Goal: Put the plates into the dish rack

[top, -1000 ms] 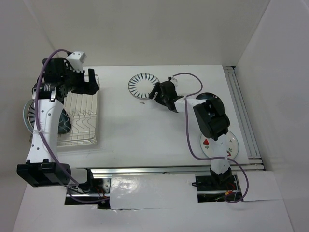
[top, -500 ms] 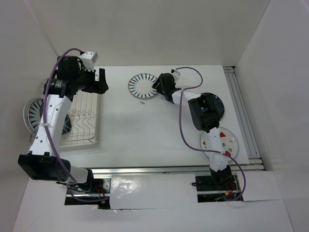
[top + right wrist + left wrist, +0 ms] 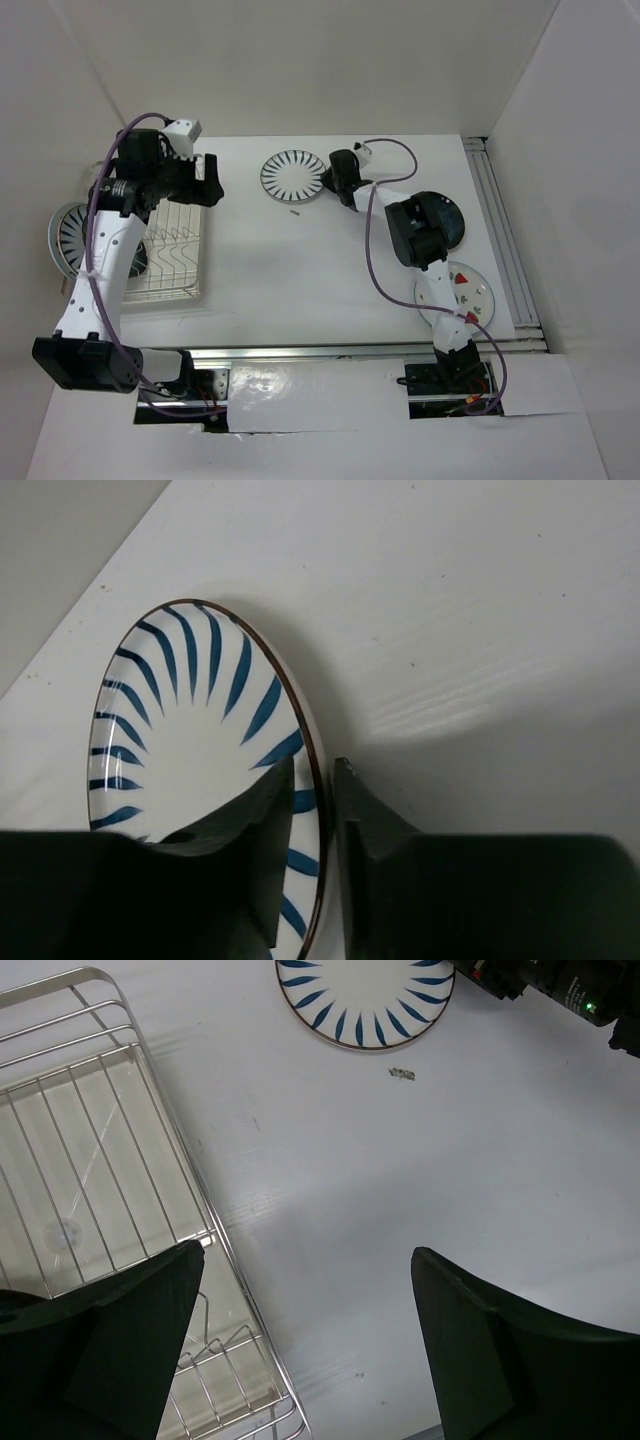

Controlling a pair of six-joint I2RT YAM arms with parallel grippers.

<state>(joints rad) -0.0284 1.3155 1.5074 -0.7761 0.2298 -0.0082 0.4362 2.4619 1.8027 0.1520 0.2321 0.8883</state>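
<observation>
A white plate with dark blue radial stripes (image 3: 291, 175) lies flat at the back of the table. My right gripper (image 3: 337, 176) is at its right rim and is shut on it. In the right wrist view the striped plate (image 3: 190, 730) has its rim pinched at the right gripper (image 3: 322, 780). My left gripper (image 3: 212, 180) hangs open and empty over the far right corner of the dish rack (image 3: 190, 290). The left wrist view shows the rack (image 3: 90, 1160), the striped plate (image 3: 365, 1000) and the open left gripper (image 3: 310, 1350).
A second striped plate (image 3: 66, 232) sits just left of the rack. A dark blue plate (image 3: 452, 222) lies partly under the right arm, and a watermelon-print plate (image 3: 472, 290) lies nearer. A small dark speck (image 3: 401, 1074) lies near the striped plate. Metal rails (image 3: 505, 240) line the right edge.
The right gripper reached the striped plate's right rim and closed on it. The left arm swung right, from over the rack's back to its far right corner.
</observation>
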